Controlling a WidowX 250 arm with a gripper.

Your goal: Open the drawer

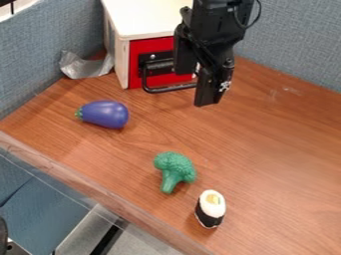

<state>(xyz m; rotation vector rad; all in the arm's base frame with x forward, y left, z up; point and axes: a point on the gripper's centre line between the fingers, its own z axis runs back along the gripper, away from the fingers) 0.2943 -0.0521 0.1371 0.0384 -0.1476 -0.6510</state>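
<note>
Drawer (156, 46): red front, in the white box (146, 17) at the back of the table (266, 149), looked shut. Black handle (160, 90) stuck out from it. Gripper (206, 100) hung down at the handle's right end in the view, partly over the red front (contact unclear); could not tell if it was spread, pressed together or pinching the handle. Purple eggplant (106, 114) lay nearer the camera, then green broccoli (174, 169), with sushi (211, 208) just beside that.
</note>
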